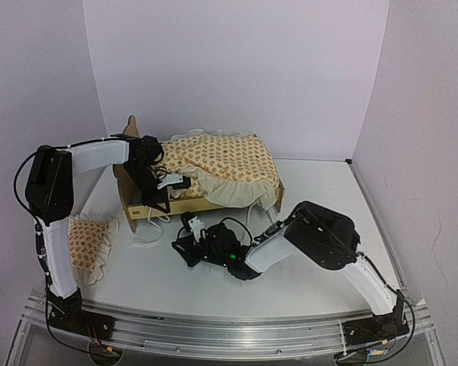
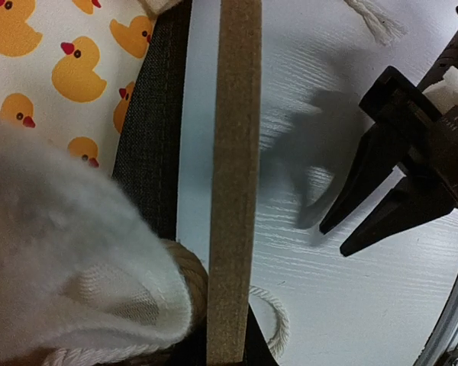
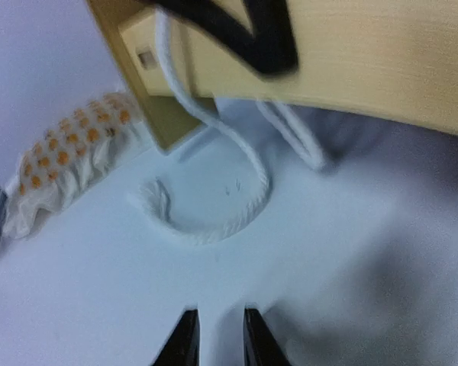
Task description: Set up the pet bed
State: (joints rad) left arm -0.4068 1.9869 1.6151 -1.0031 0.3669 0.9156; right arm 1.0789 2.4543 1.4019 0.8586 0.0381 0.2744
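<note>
The pet bed (image 1: 195,204) stands at the back middle of the table, its scalloped headboard (image 1: 130,128) on the left. A duck-patterned ruffled cushion (image 1: 223,162) lies crumpled on it. My left gripper (image 1: 166,187) reaches over the near side rail by the headboard. In the left wrist view the rail (image 2: 233,152) runs between its dark jaws, which are shut on it, beside the grey base panel (image 2: 156,114) and the cushion (image 2: 53,61). My right gripper (image 1: 182,242) (image 3: 220,339) hovers low over the table in front of the bed, narrowly open and holding nothing.
A small matching pillow (image 1: 88,240) (image 3: 69,152) lies at the left by the left arm's base. A white tie cord (image 3: 214,229) (image 2: 278,324) hangs from the bed and loops on the table ahead of the right fingers. The right gripper (image 2: 334,240) also shows beside the rail.
</note>
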